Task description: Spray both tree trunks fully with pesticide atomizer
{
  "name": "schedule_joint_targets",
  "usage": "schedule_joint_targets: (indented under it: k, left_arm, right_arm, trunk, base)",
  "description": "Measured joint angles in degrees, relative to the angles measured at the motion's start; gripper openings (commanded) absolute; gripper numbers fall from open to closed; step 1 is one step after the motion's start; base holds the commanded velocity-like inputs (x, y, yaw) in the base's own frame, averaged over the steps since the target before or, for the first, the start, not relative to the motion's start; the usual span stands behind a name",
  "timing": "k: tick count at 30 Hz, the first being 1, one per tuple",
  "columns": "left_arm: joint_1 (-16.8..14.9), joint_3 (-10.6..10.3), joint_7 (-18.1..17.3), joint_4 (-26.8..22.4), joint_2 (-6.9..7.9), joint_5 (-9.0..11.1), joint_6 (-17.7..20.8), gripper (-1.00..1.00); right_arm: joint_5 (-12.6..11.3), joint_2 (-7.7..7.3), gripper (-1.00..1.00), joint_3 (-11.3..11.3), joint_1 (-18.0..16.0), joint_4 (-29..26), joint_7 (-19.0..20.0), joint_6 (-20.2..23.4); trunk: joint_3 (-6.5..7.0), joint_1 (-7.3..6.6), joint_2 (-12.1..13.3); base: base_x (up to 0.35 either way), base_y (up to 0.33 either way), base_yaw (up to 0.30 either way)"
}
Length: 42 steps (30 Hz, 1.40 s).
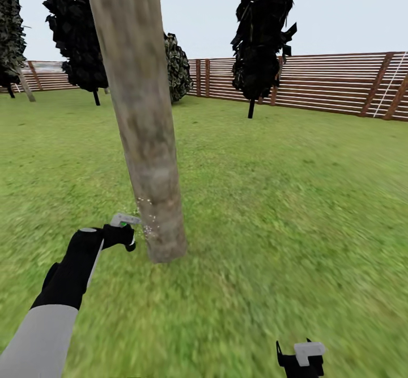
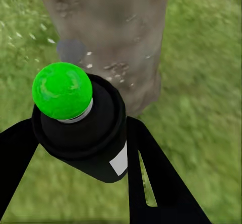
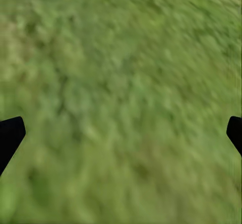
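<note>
1. Atomizer (image 2: 83, 128), black with a green cap, sits pinched in the left gripper (image 1: 122, 232), just beside the tree trunk (image 1: 148, 140) base.
2. White specks (image 1: 146, 228) dot the bark there.
3. Right gripper (image 1: 301, 358), cut off at the picture's edge, hangs spread over the grass (image 3: 121, 83).

Ahead of me I see a pale grey overcast sky (image 1: 340, 9) over everything. Far off by the back boundary sits a rounded, leafy grey-green bush (image 1: 178, 66), low and dense. At the far left edge a thin, pale, leaning stem (image 1: 25, 86) rises under dark foliage.
</note>
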Motion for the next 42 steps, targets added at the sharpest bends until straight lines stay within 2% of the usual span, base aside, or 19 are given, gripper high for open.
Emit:
schedule_joint_targets:
  k: [4, 12, 14, 15, 16, 19, 21, 22, 23, 25, 27, 30, 32, 35, 38, 40, 42]
  left_arm:
    - [0.4, 0.22, 0.0, -2.88, -0.13, 0.07, 0.09, -1.0]
    - [0.84, 0.43, 0.51, -1.77, -0.22, -0.19, -0.02, -1.0]
    - [0.84, 0.24, 0.61, 0.54, -1.37, 0.22, 0.06, -1.0]
    - [0.82, 0.28, 1.17, 1.62, -3.01, 0.27, 0.07, -1.0]
    - [0.79, 0.31, 2.64, 2.15, -4.0, -0.1, -0.05, -1.0]
    - [0.78, 0.59, 6.67, 2.67, -4.35, -0.36, -0.22, -1.0]
    - [0.82, 1.79, 7.21, 2.71, -4.05, -0.44, -0.27, -1.0]
    - [0.83, 3.53, 7.43, 2.67, -3.91, -0.69, -0.46, -1.0]
    - [0.83, 6.67, 7.54, 2.47, -3.8, -1.02, -0.84, -1.0]
    - [0.9, 8.32, 7.63, 2.5, -3.92, -0.52, -0.92, -1.0]
    - [0.92, 8.54, 8.02, 2.63, -4.43, -0.49, -0.96, -1.0]
    - [0.94, 8.54, 9.27, 2.72, -5.99, -0.14, -0.96, -1.0]
    - [0.88, 8.48, 10.04, 2.7, -6.34, -0.44, -1.0, -1.0]
    - [0.91, 9.14, 12.11, 2.27, -5.17, -0.95, -1.1, -1.0]
    - [1.01, 8.97, 14.61, 2.49, -4.5, -0.35, -1.13, -1.0]
    - [1.02, 8.66, 15.1, 2.7, -5.23, 0.08, -1.4, -1.0]
    - [1.03, 8.25, 15.28, 2.77, -7.23, 0.14, -1.58, -1.0]
  right_arm:
    - [0.0, -0.06, 1.0, 0.0, 0.01, 0.0, 0.0, 0.0]
    - [0.0, -0.07, 1.0, -0.06, 0.01, 0.0, 0.0, 0.0]
    - [0.0, -0.07, 1.0, -0.01, 0.0, 0.0, 0.0, 0.0]
    - [0.0, -0.07, 1.0, -0.02, 0.0, 0.0, 0.0, 0.0]
    - [0.0, -0.07, 1.0, -0.02, 0.02, 0.0, 0.0, 0.0]
    - [0.0, -0.07, 1.0, -0.04, -0.01, 0.0, 0.0, 0.0]
    - [0.0, -0.07, 1.0, -0.06, 0.0, 0.0, 0.0, 0.0]
    - [0.01, -0.07, 1.0, -0.07, 0.04, 0.0, 0.0, 0.0]
    - [-0.04, -0.07, 1.0, -0.08, 0.02, -0.03, 0.0, 0.0]
    - [-0.07, -0.07, 1.0, -0.08, 0.01, -0.07, -0.06, 0.0]
    - [-0.08, -0.07, 1.0, -0.08, 0.01, -0.08, -0.08, 0.0]
    - [-0.09, -0.03, 1.0, -0.06, 0.0, -0.09, -0.04, 0.0]
    - [-0.07, -0.02, 1.0, -0.01, 0.0, -0.04, -0.01, 0.0]
    - [-0.01, -0.02, 1.0, 0.01, 0.0, 0.0, 0.0, 0.0]
    - [0.0, 0.01, 1.0, 0.0, 0.0, 0.0, 0.0, 0.0]
    - [0.0, 0.01, 1.0, 0.0, 0.0, 0.0, 0.02, 0.0]
    - [0.0, -0.01, 1.0, 0.0, 0.02, 0.0, 0.07, 0.0]
  trunk:
    - [0.0, 0.0, 0.0]
    - [0.0, 0.0, 0.0]
    - [0.0, 0.0, 0.0]
    - [0.0, 0.0, 0.0]
    - [0.0, 0.0, 0.0]
    - [0.0, 0.0, 0.0]
    - [0.0, 0.0, 0.0]
    - [0.0, 0.0, 0.0]
    - [0.0, 0.0, 0.0]
    - [0.0, 0.0, 0.0]
    - [0.0, 0.0, 0.0]
    - [0.0, 0.0, 0.0]
    - [0.0, 0.0, 0.0]
    - [0.0, 0.0, 0.0]
    - [0.0, 0.0, 0.0]
    - [0.0, 0.0, 0.0]
    - [0.0, 0.0, 0.0]
  base:
    - [0.0, -0.202, 0.018]
    - [0.02, -0.27, 0.001]
    - [0.086, -0.273, 0.0]
    - [0.089, -0.273, 0.0]
    - [0.09, -0.273, 0.0]
    - [0.09, -0.273, 0.0]
    - [0.091, -0.273, 0.0]
    - [0.089, -0.273, 0.0]
    - [0.087, -0.273, 0.0]
    - [0.055, -0.273, 0.057]
    - [0.019, -0.273, 0.193]
    - [0.004, -0.273, 0.263]
    - [0.0, -0.273, 0.276]
    - [0.011, -0.273, 0.278]
    - [0.086, -0.273, 0.278]
    - [0.127, -0.273, 0.278]
    - [0.136, -0.273, 0.278]
